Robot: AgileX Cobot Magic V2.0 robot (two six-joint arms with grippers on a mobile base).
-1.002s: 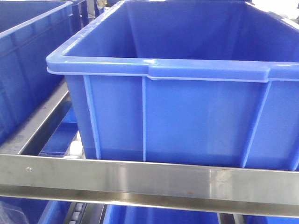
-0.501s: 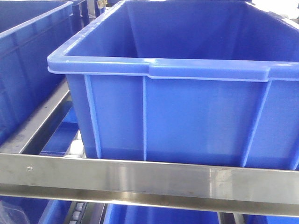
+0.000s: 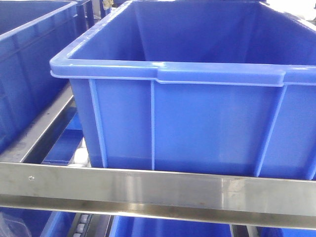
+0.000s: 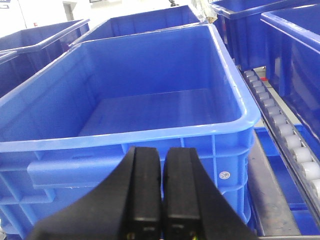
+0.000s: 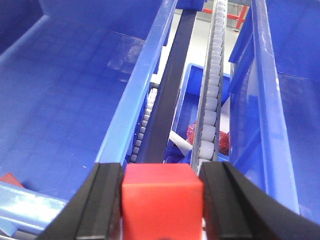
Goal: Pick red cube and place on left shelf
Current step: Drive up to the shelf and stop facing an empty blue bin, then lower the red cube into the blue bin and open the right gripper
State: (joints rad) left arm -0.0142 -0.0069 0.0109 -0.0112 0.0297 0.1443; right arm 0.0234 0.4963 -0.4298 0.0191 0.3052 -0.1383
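Clenched between the right claw fingers sits the red cube, held above the left shelf's roller rail and dark steel bar. Blue bins lie to either side below it. Left claw has its black fingers pressed together, empty, just before a blue crate on the left shelf.

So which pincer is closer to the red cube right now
Right. The right pincer is clamped on the red cube. The left pincer is shut and empty, in front of a blue bin, no cube in its view.
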